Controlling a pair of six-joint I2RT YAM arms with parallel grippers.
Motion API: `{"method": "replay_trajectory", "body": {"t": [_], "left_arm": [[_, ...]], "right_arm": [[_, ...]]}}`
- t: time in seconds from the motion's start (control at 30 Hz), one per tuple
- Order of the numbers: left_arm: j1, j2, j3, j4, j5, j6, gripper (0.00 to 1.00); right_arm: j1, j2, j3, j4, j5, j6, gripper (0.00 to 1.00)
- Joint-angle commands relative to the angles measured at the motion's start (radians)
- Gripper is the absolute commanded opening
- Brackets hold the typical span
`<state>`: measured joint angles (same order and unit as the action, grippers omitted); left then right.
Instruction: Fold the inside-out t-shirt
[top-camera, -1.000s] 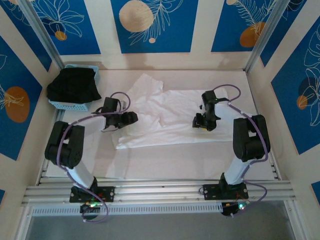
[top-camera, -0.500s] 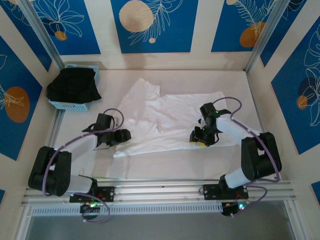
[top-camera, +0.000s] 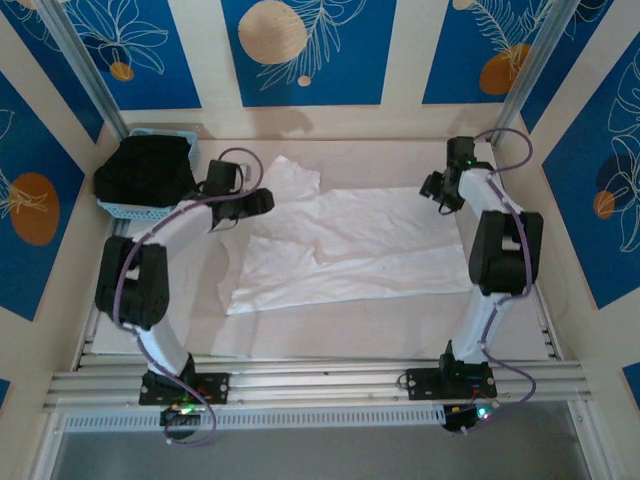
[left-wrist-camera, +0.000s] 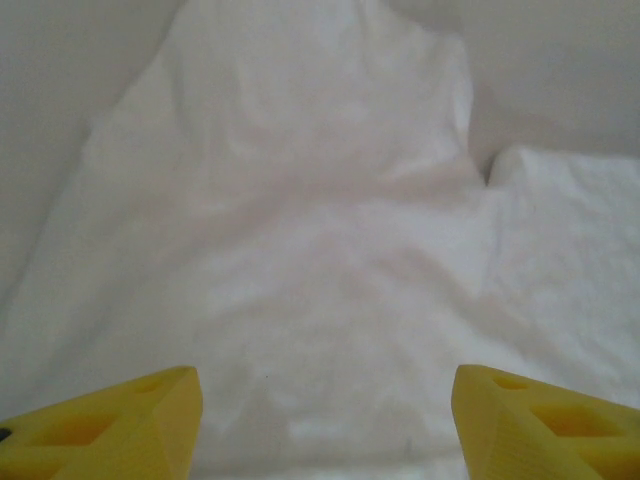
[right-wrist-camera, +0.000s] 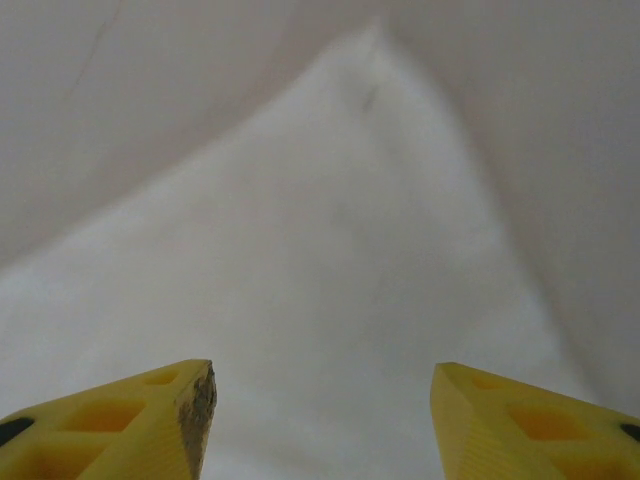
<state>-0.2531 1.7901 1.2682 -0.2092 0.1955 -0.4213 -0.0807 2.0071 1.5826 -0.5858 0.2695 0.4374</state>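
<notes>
**A:** How far along is the fold?

**B:** Early, I'd judge. The white soft cloth t-shirt lies spread roughly flat across the middle of the pale counter. One sleeve pokes toward the back left. I can't make out any finished fold.

**A:** And the end effectors?

**B:** The left end effector hovers over the sleeve side, and the right end effector over the shirt's far right corner. Both have their yellow fingers apart with nothing between them.

**A:** What's left, then?

**B:** Probably the gripping and all of the folding.

**A:** Counts?

**B:** One t-shirt, one crumpled black garment in one light blue plastic basket, and two arms.
</notes>
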Motion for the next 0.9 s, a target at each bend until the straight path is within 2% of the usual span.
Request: {"method": "replay_trajectory", "body": {"t": [0.0, 0.1, 0.27, 0.4, 0.53, 0.7, 0.87], "left_arm": [[0.016, 0.123, 0.161, -0.071, -0.005, 0.068, 0.67], [0.017, 0.256, 0.346, -0.159, 0.021, 0.126, 0.67], [0.018, 0.49, 0.687, -0.332, -0.007, 0.234, 0.68], [0.019, 0.698, 1.016, -0.493, -0.063, 0.313, 0.68], [0.022, 0.892, 1.318, -0.581, -0.097, 0.349, 0.68], [0.025, 0.967, 1.4, -0.539, -0.116, 0.312, 0.71], [0.037, 1.001, 1.426, -0.559, -0.077, 0.177, 0.71]], "right_arm": [[-0.014, 0.133, 0.169, -0.092, 0.106, -0.009, 0.59], [-0.025, 0.239, 0.307, -0.146, 0.082, -0.009, 0.59], [-0.019, 0.388, 0.511, -0.256, 0.017, -0.038, 0.55], [-0.017, 0.438, 0.566, -0.281, -0.005, -0.061, 0.44], [-0.017, 0.455, 0.573, -0.277, -0.01, -0.067, 0.39], [-0.017, 0.472, 0.59, -0.281, -0.017, -0.081, 0.39], [-0.019, 0.472, 0.584, -0.28, -0.029, -0.087, 0.4]]}}
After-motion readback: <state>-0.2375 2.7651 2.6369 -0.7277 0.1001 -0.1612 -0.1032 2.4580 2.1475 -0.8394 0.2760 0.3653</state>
